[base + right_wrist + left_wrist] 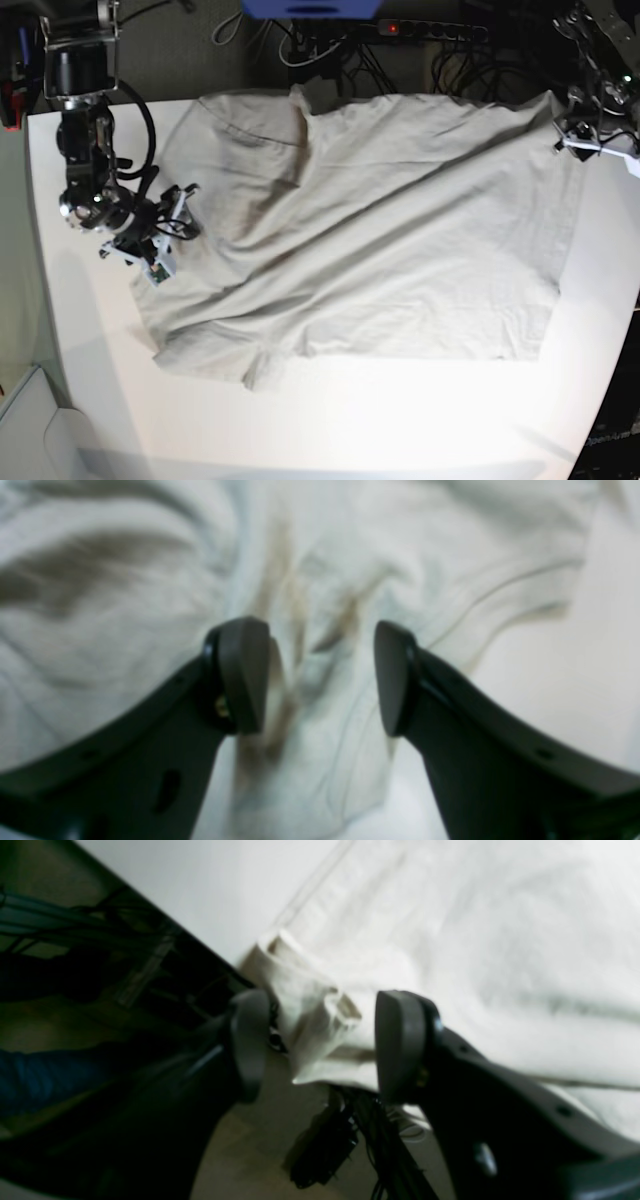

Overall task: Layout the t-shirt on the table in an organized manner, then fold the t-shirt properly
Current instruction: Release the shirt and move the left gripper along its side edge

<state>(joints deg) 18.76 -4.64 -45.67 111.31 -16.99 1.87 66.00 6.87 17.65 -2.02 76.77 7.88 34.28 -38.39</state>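
Observation:
The pale grey-beige t-shirt (370, 250) lies spread but wrinkled across the white table (330, 420). My right gripper (183, 210) is at the shirt's left edge. In the right wrist view it (317, 677) is open, its jaws straddling a creased bunch of the shirt (320, 580). My left gripper (572, 132) is at the shirt's far right corner by the table's back edge. In the left wrist view it (322, 1045) is open, and a folded corner of the shirt (315, 1015) hangs over the table edge (200, 895) between the jaws.
A power strip and tangled cables (430, 30) lie on the floor behind the table, beside a blue object (310, 8). Cables (345, 1140) hang below the table edge near the left gripper. A white box (30, 430) sits at the near left corner.

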